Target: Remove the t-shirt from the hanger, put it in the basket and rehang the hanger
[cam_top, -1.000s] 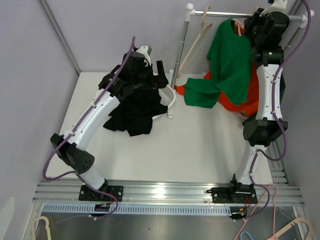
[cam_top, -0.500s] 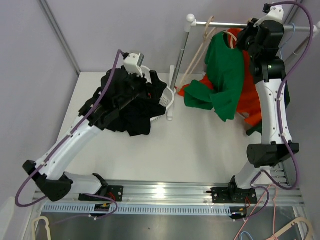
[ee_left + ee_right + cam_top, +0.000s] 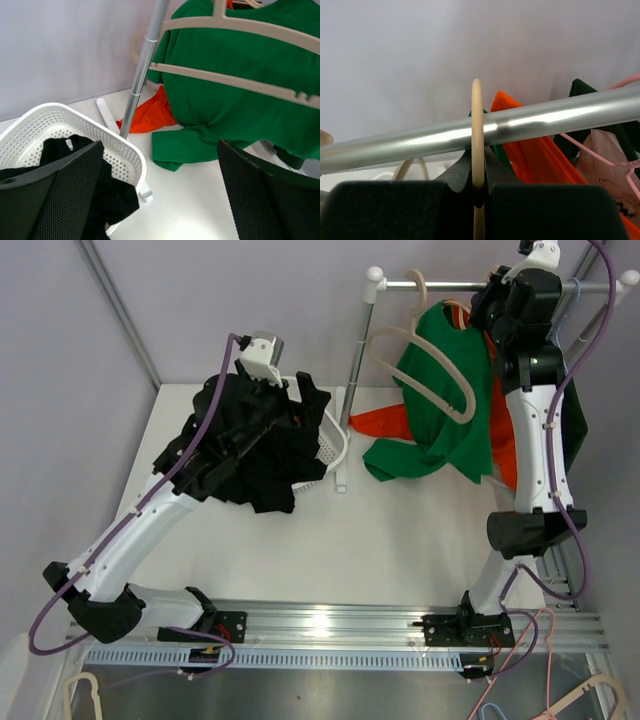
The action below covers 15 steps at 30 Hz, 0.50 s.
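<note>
- Two black fingers of the right gripper (image 3: 478, 192) were pressed together on a thin beige hanger hook (image 3: 477, 115), which looped over the silver metal clothes rail (image 3: 555, 116).
- Below the rail hung the green cotton t-shirt (image 3: 450, 390), not yet off its hanger (collar up near the rail). Its lower part was bunched on the white table (image 3: 400, 540) by the rail's upright pole (image 3: 358, 370).
- A bare beige wooden hanger (image 3: 240, 84) dangled from the rail in front of the t-shirt.
- An orange garment (image 3: 384, 424) lay under the rail, partly behind the t-shirt.
- Left of the rail, the left gripper (image 3: 160, 200) hovered with its fingers wide apart and nothing between them. It was above a white perforated plastic basket (image 3: 65, 116) holding black clothes (image 3: 262, 455).
</note>
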Motion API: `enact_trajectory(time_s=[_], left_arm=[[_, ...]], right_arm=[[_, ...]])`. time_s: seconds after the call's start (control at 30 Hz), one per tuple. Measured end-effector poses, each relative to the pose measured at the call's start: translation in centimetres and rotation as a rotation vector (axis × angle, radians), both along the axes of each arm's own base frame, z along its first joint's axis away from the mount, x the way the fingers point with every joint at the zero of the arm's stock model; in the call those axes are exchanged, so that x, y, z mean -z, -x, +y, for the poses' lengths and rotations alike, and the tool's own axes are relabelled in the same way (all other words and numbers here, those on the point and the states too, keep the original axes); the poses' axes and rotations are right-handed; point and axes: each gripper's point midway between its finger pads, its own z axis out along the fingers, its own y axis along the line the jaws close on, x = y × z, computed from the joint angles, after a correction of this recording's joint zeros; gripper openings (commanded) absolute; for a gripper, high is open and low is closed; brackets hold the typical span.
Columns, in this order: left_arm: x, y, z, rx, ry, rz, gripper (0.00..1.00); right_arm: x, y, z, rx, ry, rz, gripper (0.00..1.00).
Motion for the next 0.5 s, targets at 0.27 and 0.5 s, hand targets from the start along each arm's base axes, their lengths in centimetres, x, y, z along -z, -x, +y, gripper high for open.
enact_trajectory(time_s=[0.27, 0.5], left_arm=[[0.7, -0.5, 0.0, -0.013, -0.035, 0.002, 0.99], [1.3, -0.9, 0.0, -0.021, -0.062, 0.008, 1.00]], right_arm=[[2.5, -7.9, -0.2, -0.003, 0.049, -0.052, 0.00], [1.9, -10.6, -0.1, -0.031, 0.060, -0.171, 0.00]])
